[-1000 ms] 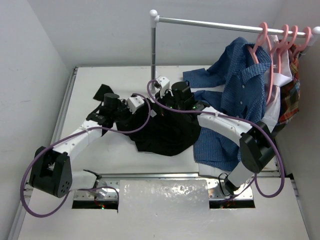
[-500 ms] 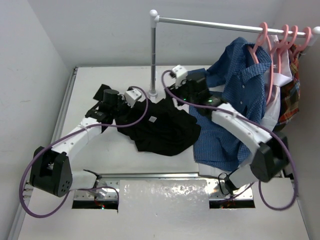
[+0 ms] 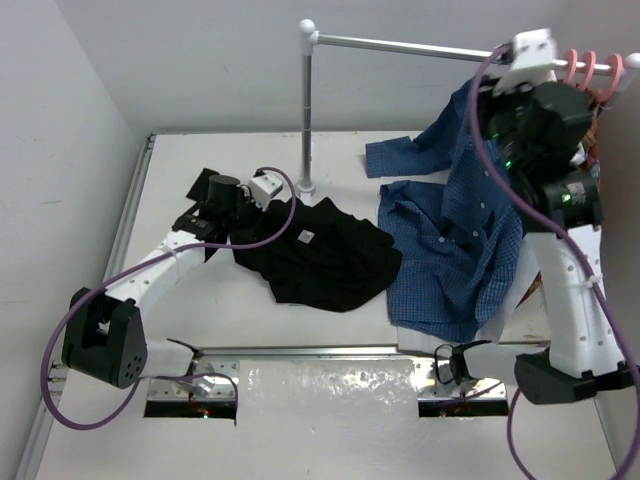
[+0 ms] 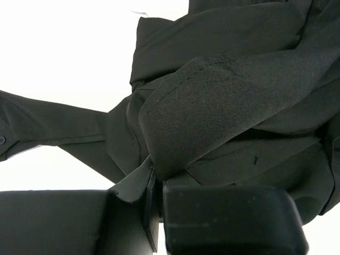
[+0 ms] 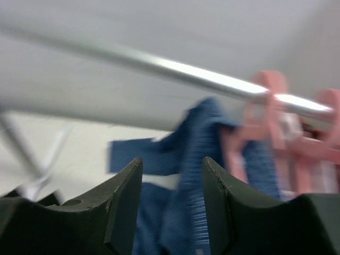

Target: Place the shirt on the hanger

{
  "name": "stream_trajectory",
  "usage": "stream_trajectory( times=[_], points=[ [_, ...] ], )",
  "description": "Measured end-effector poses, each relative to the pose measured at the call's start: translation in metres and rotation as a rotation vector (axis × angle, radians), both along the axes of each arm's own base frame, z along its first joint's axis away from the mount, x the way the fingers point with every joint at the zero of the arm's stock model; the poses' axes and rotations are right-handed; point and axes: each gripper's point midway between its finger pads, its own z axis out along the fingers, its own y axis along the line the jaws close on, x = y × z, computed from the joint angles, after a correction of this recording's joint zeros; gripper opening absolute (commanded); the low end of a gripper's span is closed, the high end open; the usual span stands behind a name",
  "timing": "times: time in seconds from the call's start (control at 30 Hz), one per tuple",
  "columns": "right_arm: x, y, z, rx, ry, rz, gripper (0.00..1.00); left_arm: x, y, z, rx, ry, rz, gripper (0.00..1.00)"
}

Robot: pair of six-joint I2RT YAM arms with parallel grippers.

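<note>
**Item 1: shirt** (image 3: 320, 255). Black and crumpled, laid on the desk (image 3: 200, 310) left of centre, near the foot of the rail stand. The white neck label is seen facing up. Not yet hung.

**Item 2: left gripper** (image 4: 154, 186). The jaws are closed narrow on the shirt at its left side. In the wrist view a fold of cloth is seen pinched between them, just below a stitched hem.

**Item 3: right gripper** (image 5: 171, 164). Raised to the rail (image 3: 420, 45), well apart from the shirt. The jaws are parted partway, with nothing between them.

**Item 4: hanger** (image 5: 268, 87). Salmon-pink, hooked on the rail's right end among several alike, just ahead of the right jaws. The nearest appears to carry the blue shirt (image 3: 450, 240). Which one is bare cannot be told from the blurred wrist view.

**Step in hand (judged).** A hanger is to be fetched from the rail while the shirt is held down.

**Handling notes.**
- A bare hanger should be chosen, not the laden one.
- The jaws should be brought round the thin neck beneath the hook, square to it, and closed fully before any lift.
- The hook should be raised clear of the rail before it is drawn away, so that neighbouring hangers are not dragged along.
- Blue cloth should be kept out of the jaws.
- The left hold should be kept firm, so that the neck opening can be found once the hanger is brought down.
</note>
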Motion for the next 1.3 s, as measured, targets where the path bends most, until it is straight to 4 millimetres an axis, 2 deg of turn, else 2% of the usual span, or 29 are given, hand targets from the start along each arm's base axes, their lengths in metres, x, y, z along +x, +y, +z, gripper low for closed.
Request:
stream_trajectory(
  times=[0.07, 0.1, 0.2, 0.23, 0.37, 0.4, 0.43, 0.5, 0.6, 0.67, 0.8, 0.87, 1.07, 1.3],
  points=[
    [0.006, -0.043, 0.017, 0.010, -0.025, -0.128, 0.44, 0.000, -0.001, 0.000, -0.003, 0.000, -0.002, 0.00],
    [0.010, -0.060, 0.018, 0.015, -0.025, -0.181, 0.43, 0.000, -0.001, 0.000, -0.004, 0.001, -0.003, 0.00],
    [0.017, -0.109, 0.001, 0.041, 0.028, -0.314, 0.36, 0.000, -0.001, 0.000, -0.006, 0.001, -0.006, 0.00],
    [0.019, -0.120, -0.006, 0.051, 0.047, -0.339, 0.34, -0.001, -0.002, 0.000, -0.007, 0.001, -0.007, 0.00],
    [0.015, -0.158, -0.020, 0.111, 0.072, -0.432, 0.02, -0.001, -0.003, 0.000, -0.011, 0.003, -0.012, 0.00],
    [0.014, -0.167, -0.021, 0.128, 0.067, -0.455, 0.00, -0.001, -0.003, 0.000, -0.012, 0.003, -0.013, 0.00],
    [0.012, -0.176, -0.022, 0.153, 0.059, -0.478, 0.02, -0.001, -0.003, 0.000, -0.012, 0.003, -0.012, 0.00],
    [0.012, -0.191, -0.029, 0.208, 0.049, -0.508, 0.16, -0.001, -0.003, 0.000, -0.012, 0.003, -0.013, 0.00],
    [0.011, -0.211, -0.046, 0.263, 0.062, -0.546, 0.22, -0.001, -0.003, 0.000, -0.010, 0.005, -0.013, 0.00],
    [0.013, -0.214, -0.055, 0.287, 0.077, -0.542, 0.25, -0.002, -0.003, 0.000, -0.009, 0.006, -0.013, 0.00],
    [0.021, -0.206, -0.063, 0.312, 0.089, -0.491, 0.35, -0.002, -0.003, 0.000, -0.009, 0.006, -0.013, 0.00],
    [0.023, -0.203, -0.065, 0.313, 0.092, -0.473, 0.37, -0.002, -0.003, 0.000, -0.009, 0.006, -0.013, 0.00],
    [0.028, -0.198, -0.075, 0.320, 0.108, -0.439, 0.37, -0.002, -0.003, 0.000, -0.009, 0.006, -0.013, 0.00],
    [0.033, -0.196, -0.083, 0.323, 0.113, -0.417, 0.32, -0.002, -0.003, 0.000, -0.010, 0.006, -0.013, 0.00]
  ],
)
